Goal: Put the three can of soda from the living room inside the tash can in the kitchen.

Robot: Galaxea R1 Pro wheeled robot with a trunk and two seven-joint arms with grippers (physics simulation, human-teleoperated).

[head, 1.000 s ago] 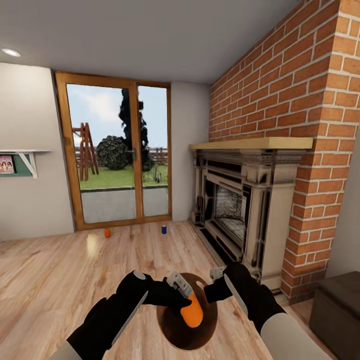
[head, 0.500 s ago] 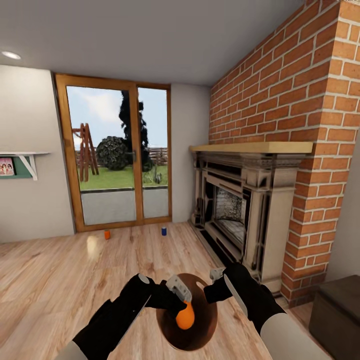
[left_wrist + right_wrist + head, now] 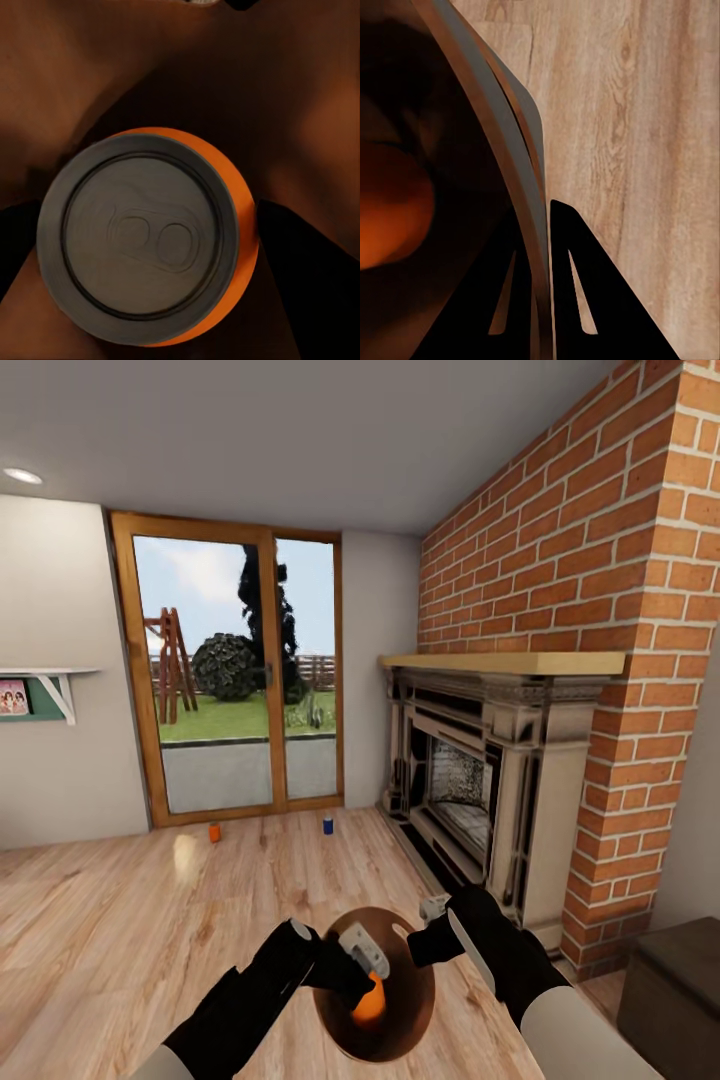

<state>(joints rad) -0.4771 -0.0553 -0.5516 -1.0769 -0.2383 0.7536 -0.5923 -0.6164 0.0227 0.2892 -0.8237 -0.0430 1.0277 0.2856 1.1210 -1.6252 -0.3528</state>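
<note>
From the head camera, the living room showed a light wood floor [image 3: 150,920] running back to wood-framed glass doors [image 3: 235,670], with grass and a tree outside. A red-brick chimney [image 3: 620,610] rose on the right above an ornate fireplace [image 3: 480,780] with a pale mantel. A white shelf [image 3: 45,685] hung on the left wall, and a dark box [image 3: 675,990] sat at the lower right. Near the doors an orange can [image 3: 214,833] and a blue can [image 3: 327,824] stood well apart on the floor. Close in, the bin [image 3: 400,1020] sat between the arms; the left gripper [image 3: 362,965] reached into its brown inside, clenched on a third can [image 3: 369,998], orange, low within the bin. The right gripper [image 3: 432,920] gripped the bin's right rim.

At the left wrist, the can's grey top [image 3: 139,240] with its pull tab faced the camera, dark fingers [image 3: 300,285] at both sides and the brown inside of the bin [image 3: 285,97] all around.

At the right wrist, two black fingers [image 3: 585,292] pinched the thin bin wall [image 3: 521,187], one inside and one outside, above the wood floor [image 3: 637,150].
</note>
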